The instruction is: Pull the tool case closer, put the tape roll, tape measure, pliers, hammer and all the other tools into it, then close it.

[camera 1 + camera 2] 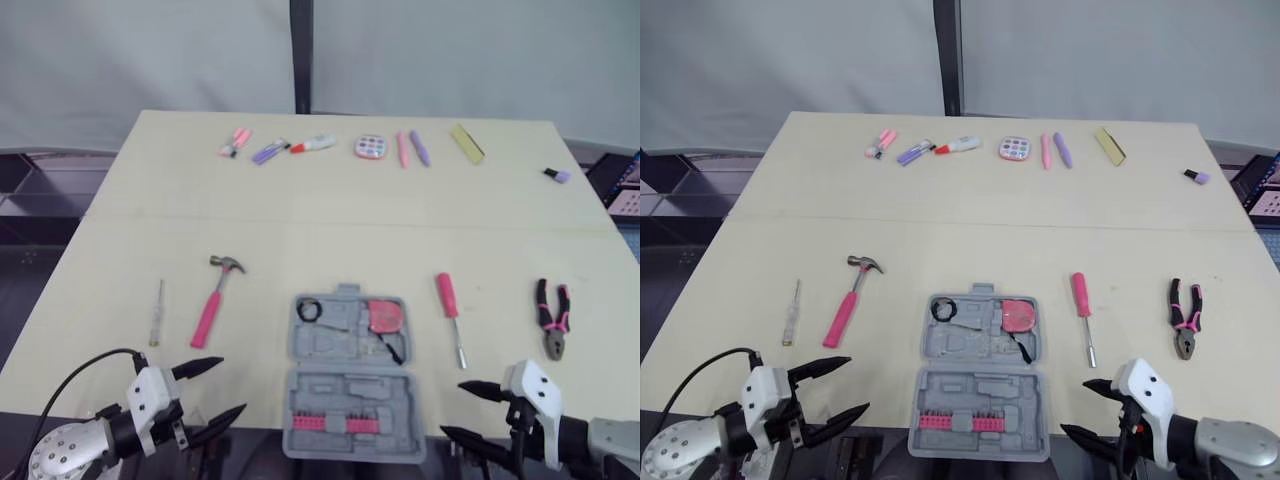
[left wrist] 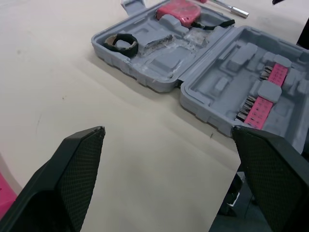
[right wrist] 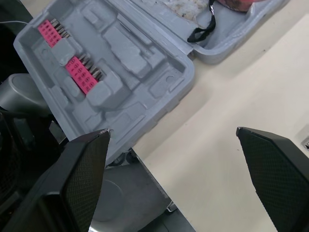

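Note:
The grey tool case (image 1: pixel 350 375) lies open at the table's near edge, its lid half with pink bit strips (image 1: pixel 330 424) toward me. In its far half lie the black tape roll (image 1: pixel 309 310) and the pink tape measure (image 1: pixel 385 316). The pink-handled hammer (image 1: pixel 216 301) rests left of the case, with a thin clear screwdriver (image 1: pixel 156 312) further left. A pink screwdriver (image 1: pixel 450 304) and the pliers (image 1: pixel 553 318) lie right of it. My left gripper (image 1: pixel 213 390) hangs open at the near left edge. My right gripper (image 1: pixel 466 412) is open at the near right.
Along the table's far edge lie small items: pens (image 1: pixel 268 151), a glue tube (image 1: pixel 314 144), a round pink palette (image 1: pixel 371 147), pink and purple markers (image 1: pixel 411 148), a yellow block (image 1: pixel 466 143) and a small purple piece (image 1: pixel 558 175). The middle of the table (image 1: pixel 330 230) is bare.

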`<state>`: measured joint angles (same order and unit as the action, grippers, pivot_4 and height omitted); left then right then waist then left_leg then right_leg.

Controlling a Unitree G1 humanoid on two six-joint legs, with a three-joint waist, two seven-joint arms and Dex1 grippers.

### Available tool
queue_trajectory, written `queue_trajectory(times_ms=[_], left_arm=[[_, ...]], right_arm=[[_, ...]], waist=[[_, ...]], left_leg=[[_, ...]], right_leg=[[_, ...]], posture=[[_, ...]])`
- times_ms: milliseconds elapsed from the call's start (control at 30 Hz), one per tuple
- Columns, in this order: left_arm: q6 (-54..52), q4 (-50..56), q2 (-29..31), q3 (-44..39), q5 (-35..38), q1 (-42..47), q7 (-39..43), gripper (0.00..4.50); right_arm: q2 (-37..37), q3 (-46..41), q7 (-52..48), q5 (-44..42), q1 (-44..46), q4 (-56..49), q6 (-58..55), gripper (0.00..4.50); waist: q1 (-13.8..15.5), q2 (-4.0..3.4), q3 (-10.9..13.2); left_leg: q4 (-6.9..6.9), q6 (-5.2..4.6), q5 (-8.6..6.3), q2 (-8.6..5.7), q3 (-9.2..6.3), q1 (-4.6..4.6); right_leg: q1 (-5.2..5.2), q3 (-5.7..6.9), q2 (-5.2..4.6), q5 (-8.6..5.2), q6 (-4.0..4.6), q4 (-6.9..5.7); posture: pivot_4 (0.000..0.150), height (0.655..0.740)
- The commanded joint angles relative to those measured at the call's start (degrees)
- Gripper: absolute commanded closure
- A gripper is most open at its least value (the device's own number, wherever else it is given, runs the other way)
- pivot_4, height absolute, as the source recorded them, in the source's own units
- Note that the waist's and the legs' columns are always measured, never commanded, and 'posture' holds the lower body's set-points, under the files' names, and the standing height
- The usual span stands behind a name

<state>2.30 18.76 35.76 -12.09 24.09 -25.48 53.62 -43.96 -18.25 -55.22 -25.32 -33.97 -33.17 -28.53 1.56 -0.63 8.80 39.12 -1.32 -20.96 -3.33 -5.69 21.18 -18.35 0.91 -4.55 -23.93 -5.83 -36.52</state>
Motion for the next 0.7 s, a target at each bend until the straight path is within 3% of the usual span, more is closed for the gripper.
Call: queue_trajectory(times_ms=[33, 400, 533, 700], left_arm=[[-1.9, 5.6, 2.0, 1.8, 2.7, 4.7, 1.9, 0.00], [-8.8, 6.2, 2.2, 10.5, 3.6, 16.7, 4.5, 0.00], [-11.5, 4.4, 0.4, 12.2, 3.7, 21.5, 3.0, 0.00], [-11.9, 4.0, -0.5, 13.7, 2.6, 22.9, 2.8, 0.00]], right_arm=[[1.7, -2.2, 2.2, -0.7, -0.1, 0.2, 0.6, 0.06], [12.7, -9.8, 17.0, -1.2, -2.4, -2.2, -4.1, 0.06], [18.3, -14.5, 26.8, -0.5, 1.6, 0.3, -5.0, 0.06], [18.6, -16.9, 32.7, 1.4, 6.5, 4.2, -6.0, 0.06]], waist=[[0.0, -0.01, 0.0], [-0.4, -0.21, 0.0], [-0.3, -0.29, -0.1], [-0.7, -0.37, -0.1]], left_leg=[[0.00, 0.00, 0.00, -0.02, -0.03, -0.01], [-0.05, 0.01, 0.00, 0.00, 0.04, -0.09], [-0.02, 0.01, 0.01, -0.03, 0.03, -0.09], [-0.09, 0.01, 0.00, -0.05, 0.04, -0.11]], right_leg=[[0.00, -0.02, -0.01, 0.00, 0.00, -0.02], [-0.08, -0.03, 0.05, 0.00, 0.00, -0.41], [-0.08, -0.07, 0.04, 0.00, 0.00, -0.44], [-0.20, -0.10, 0.07, 0.00, 0.00, -0.60]], posture=[[0.150, 0.7134], [0.150, 0.7134], [0.150, 0.7134], [0.150, 0.7134]])
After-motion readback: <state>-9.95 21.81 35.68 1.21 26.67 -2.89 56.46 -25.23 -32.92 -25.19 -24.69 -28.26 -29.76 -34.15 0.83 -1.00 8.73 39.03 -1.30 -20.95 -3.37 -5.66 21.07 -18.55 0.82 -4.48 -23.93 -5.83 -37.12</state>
